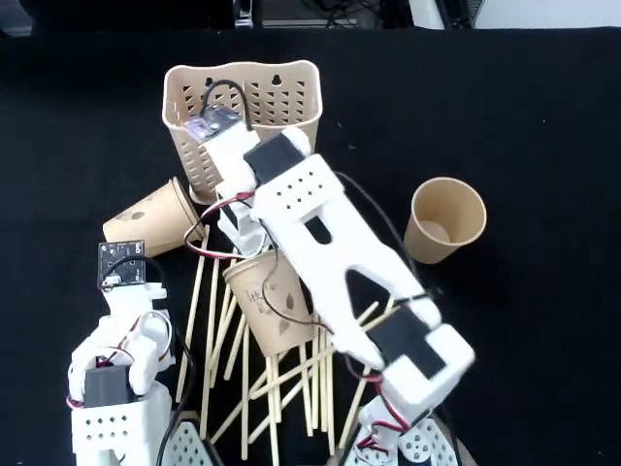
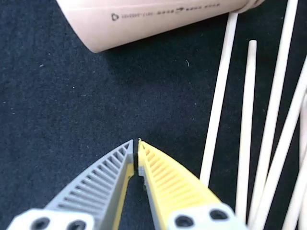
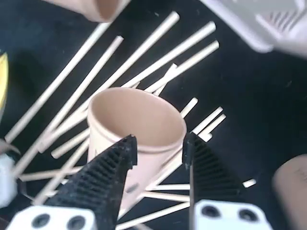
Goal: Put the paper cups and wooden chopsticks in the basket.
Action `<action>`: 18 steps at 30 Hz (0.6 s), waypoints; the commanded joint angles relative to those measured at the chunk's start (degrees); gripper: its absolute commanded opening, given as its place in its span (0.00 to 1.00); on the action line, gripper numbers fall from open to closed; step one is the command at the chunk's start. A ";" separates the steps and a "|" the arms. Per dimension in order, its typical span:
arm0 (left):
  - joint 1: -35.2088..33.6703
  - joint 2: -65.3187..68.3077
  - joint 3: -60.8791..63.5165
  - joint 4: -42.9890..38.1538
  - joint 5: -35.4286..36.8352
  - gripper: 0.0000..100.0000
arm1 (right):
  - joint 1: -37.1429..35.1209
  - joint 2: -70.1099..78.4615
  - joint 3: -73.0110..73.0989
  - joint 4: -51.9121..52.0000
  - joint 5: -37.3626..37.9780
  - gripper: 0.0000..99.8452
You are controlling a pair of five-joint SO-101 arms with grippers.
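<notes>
Print runs in one thin line along the side of the lying cup point(image 2: 158, 19), too small to read. The left gripper point(image 2: 135, 142), its grey and yellow ribbed fingers pressed together on nothing, hangs over the black cloth point(image 2: 57, 96) near it, beside loose chopsticks point(image 2: 218, 105). Further in, the right gripper point(image 3: 159, 139) holds its black ribbed fingers apart above the middle cup point(image 3: 139, 120), which sits tilted on the heap of pale, round wooden chopsticks. The white right arm point(image 1: 330, 243) crosses over part of that cup. Well apart to the right stands an upright cup point(image 1: 443, 218) of brown paper. Farthest, the beige plastic basket point(image 1: 291, 102), walls full of holes, has its mouth partly hidden by the arm's wrist.
</notes>
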 commanded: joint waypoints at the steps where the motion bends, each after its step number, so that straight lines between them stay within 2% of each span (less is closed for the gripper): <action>1: 0.31 -0.44 0.92 0.88 -0.44 0.03 | -0.62 -7.96 -0.84 1.05 15.56 0.17; 4: 0.31 -0.44 0.92 0.88 -0.44 0.03 | -0.44 -10.95 2.86 0.79 28.22 0.17; 7: 0.31 -0.44 0.92 0.88 -0.44 0.03 | -1.85 -11.12 7.08 1.76 35.69 0.18; 12: 0.22 -0.44 0.92 0.88 -0.44 0.03 | -4.66 -11.21 10.24 4.13 39.91 0.26; 18: 0.22 -0.44 0.92 0.88 -0.44 0.03 | -5.98 -11.12 10.42 4.04 45.98 0.26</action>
